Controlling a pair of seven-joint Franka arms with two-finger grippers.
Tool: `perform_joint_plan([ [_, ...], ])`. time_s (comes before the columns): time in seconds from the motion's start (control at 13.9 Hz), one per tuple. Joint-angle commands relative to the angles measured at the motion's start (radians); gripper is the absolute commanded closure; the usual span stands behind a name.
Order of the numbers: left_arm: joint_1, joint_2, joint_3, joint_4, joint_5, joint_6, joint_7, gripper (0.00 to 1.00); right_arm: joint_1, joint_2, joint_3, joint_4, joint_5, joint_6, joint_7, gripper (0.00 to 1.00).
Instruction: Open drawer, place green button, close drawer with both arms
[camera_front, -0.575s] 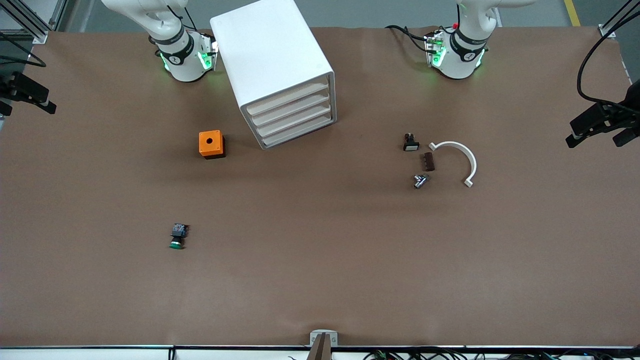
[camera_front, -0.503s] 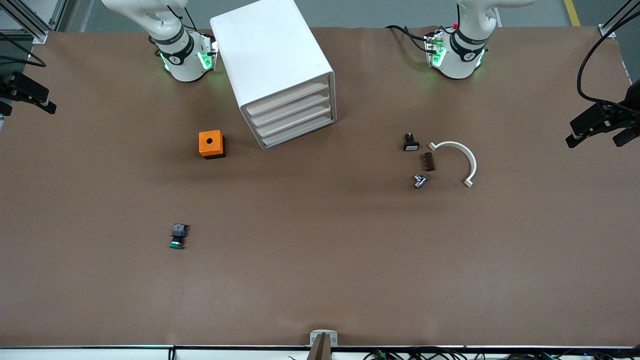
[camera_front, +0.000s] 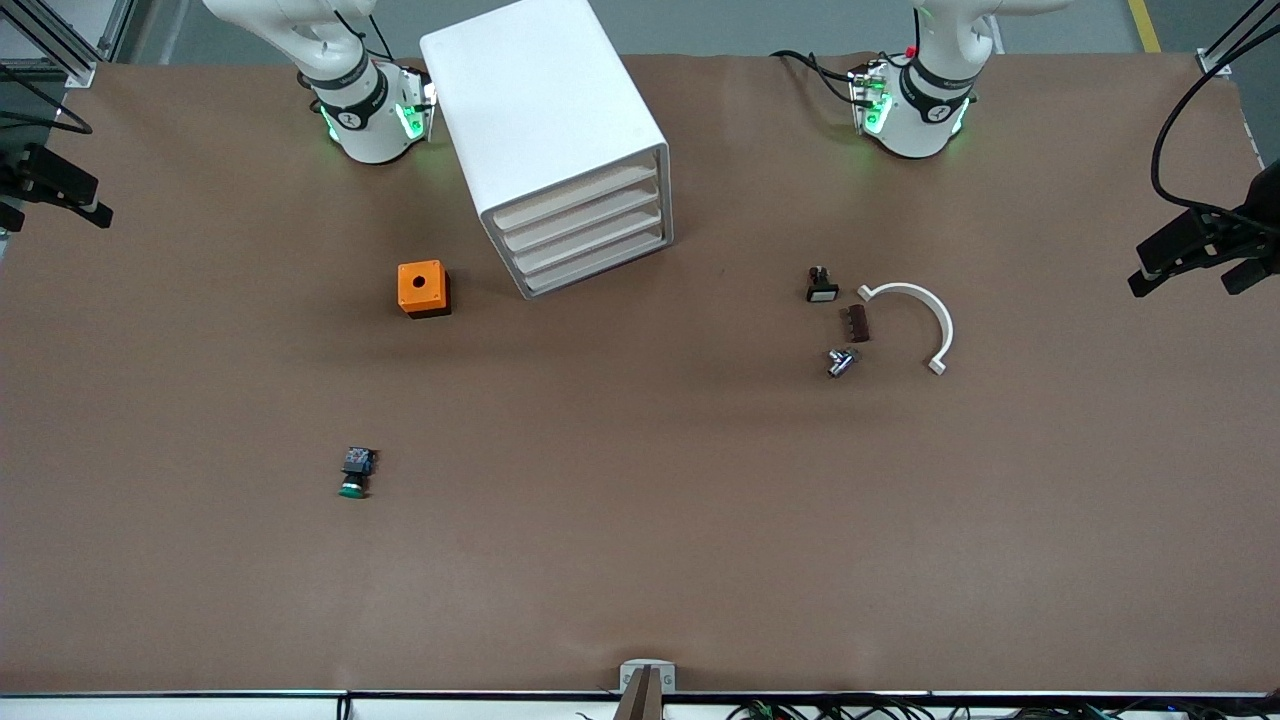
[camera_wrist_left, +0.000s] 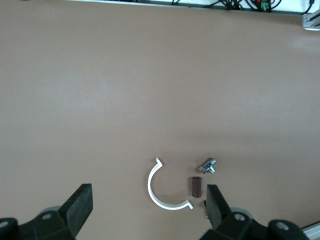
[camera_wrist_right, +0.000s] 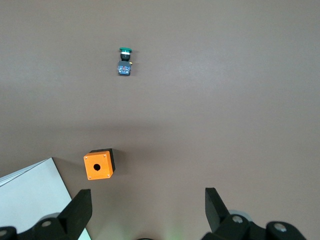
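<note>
The table (camera_front: 640, 560) is plain brown. The cabinet (camera_front: 540, 120) is white, the cube (camera_front: 421, 287) orange with a black hole, the button (camera_front: 353, 478) green-capped and dark-bodied, the curved clip (camera_front: 925, 310) white.

Bottom drawer (camera_front: 600, 270) shut in white cabinet (camera_front: 545, 130); green-capped button (camera_front: 354, 473) on its side, nearer the camera.

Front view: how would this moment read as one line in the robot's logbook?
drawer: shut | button: on table, untouched | left gripper: open, over white clip | right gripper: open, over orange box
</note>
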Motion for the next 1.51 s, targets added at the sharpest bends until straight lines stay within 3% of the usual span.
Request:
perform_joint_plan([
  [0.0,0.009,0.039,0.007,0.004,0.025,-0.008,-0.014,0.00,-0.010,-0.007,0.010,0.004,-0.004,-0.007,-0.010,0.00],
  [0.5,-0.005,0.232,-0.017,0.004,0.019,-0.008,-0.029,0.00,-0.002,0.002,0.012,0.005,-0.006,-0.006,-0.016,0.00],
  [0.86,-0.198,0.390,-0.042,0.019,-0.004,-0.008,-0.323,0.00,-0.011,0.019,0.010,0.005,-0.012,-0.013,-0.018,0.00],
  [1.22,-0.305,0.507,-0.043,0.115,-0.340,-0.008,-0.768,0.00,-0.036,0.107,0.006,0.014,-0.019,0.007,-0.015,0.00],
  [1.44,-0.341,0.551,-0.045,0.120,-0.498,-0.008,-0.946,0.00,-0.054,0.164,0.006,0.050,-0.025,0.017,-0.019,0.00],
])
